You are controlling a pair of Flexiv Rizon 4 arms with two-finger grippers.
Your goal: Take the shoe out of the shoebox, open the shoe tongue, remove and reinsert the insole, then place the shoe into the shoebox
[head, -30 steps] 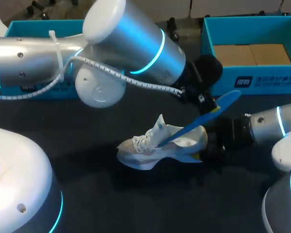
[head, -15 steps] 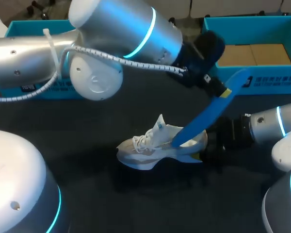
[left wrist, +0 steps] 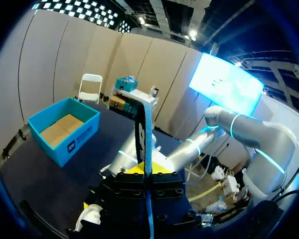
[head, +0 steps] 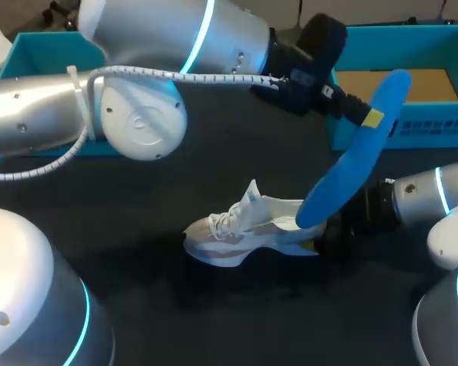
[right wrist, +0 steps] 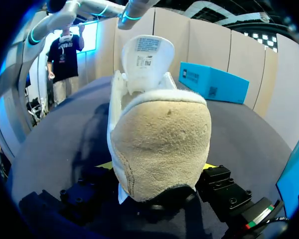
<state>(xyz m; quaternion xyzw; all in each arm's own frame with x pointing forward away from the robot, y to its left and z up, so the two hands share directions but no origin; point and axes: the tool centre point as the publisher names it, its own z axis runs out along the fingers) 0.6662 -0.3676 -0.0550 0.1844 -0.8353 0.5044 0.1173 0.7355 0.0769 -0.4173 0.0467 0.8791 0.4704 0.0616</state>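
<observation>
Insole [head: 349, 166] risen further from shoe [head: 244, 225], clamped in L claw [head: 369, 118]; R claw [head: 318, 238] grips heel [right wrist: 162, 144], tips hidden.

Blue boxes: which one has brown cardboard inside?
The right-hand blue box, by the blue insole, shows brown cardboard inside. The left blue box is mostly hidden behind the left arm.

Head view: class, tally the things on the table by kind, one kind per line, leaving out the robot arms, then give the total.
shoe: 1
insole: 1
boxes: 2
Total: 4
</observation>
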